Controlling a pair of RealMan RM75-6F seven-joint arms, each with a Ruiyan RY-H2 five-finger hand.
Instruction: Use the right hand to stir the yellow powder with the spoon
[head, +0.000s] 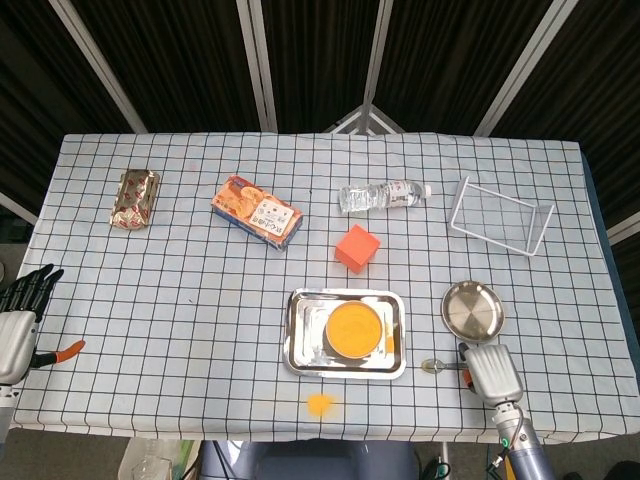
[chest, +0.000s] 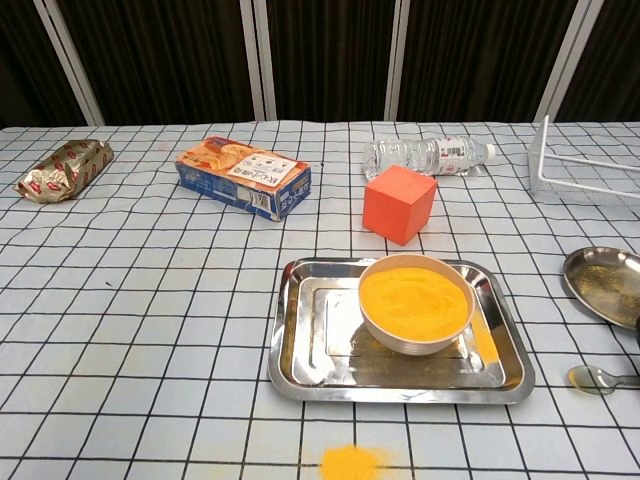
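Fingers on my right hand (head: 493, 371) are hidden under its back, over the spoon (chest: 598, 378) handle; can't tell if they've closed on it. Spoon bowl lies right of the tray (head: 297, 340). Weak pinch could drop it, or flick more yellow powder (chest: 414, 297) out. Left hand (head: 20, 310) far left of the tray, fingers spread, empty.

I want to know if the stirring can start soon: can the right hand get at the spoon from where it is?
Probably yes. The right hand sits right over the handle end of the spoon, which lies flat on the table between the tray and the hand. Nothing lies between them. Whether it holds the handle is hidden.
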